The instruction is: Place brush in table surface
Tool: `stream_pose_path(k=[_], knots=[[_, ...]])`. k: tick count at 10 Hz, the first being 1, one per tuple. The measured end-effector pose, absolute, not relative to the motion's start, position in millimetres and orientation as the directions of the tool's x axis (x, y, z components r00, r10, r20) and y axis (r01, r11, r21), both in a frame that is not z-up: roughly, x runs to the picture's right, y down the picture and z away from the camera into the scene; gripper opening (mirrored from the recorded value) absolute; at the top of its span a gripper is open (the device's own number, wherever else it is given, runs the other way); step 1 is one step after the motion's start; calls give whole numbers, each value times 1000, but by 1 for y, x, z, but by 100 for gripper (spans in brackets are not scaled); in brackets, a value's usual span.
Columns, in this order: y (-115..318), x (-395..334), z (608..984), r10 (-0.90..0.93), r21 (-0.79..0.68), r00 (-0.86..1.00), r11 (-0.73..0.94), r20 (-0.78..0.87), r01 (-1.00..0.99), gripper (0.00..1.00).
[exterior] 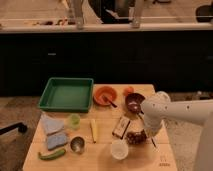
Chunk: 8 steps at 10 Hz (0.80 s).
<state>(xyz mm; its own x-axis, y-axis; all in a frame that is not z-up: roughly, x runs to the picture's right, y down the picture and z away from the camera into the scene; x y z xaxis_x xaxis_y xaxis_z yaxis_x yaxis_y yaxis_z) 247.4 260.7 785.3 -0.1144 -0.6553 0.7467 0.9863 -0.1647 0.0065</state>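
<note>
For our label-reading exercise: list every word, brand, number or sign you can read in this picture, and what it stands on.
Nothing here can be read.
The dark packet on the table surface: any print is too blurred to read.
A small mark at the table surface's near right corner: too small to read.
The gripper, low over the table's right side beside the packet: no lettering shows.

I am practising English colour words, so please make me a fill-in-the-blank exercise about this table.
1. The tray on the table surface is ___.
2. The bowl right beside the tray is ___.
3. The cup next to the gripper is ___.
4. The robot arm enters from the picture's ___ side.
Missing words: green, orange, white, right.
</note>
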Motion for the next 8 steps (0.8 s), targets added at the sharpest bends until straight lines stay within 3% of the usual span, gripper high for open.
stream_pose_path(k=[3, 8], knots=[[276, 248, 799, -559, -6, -131, -236, 819, 972, 0], [287, 253, 784, -515, -27, -138, -300, 846, 954, 0]])
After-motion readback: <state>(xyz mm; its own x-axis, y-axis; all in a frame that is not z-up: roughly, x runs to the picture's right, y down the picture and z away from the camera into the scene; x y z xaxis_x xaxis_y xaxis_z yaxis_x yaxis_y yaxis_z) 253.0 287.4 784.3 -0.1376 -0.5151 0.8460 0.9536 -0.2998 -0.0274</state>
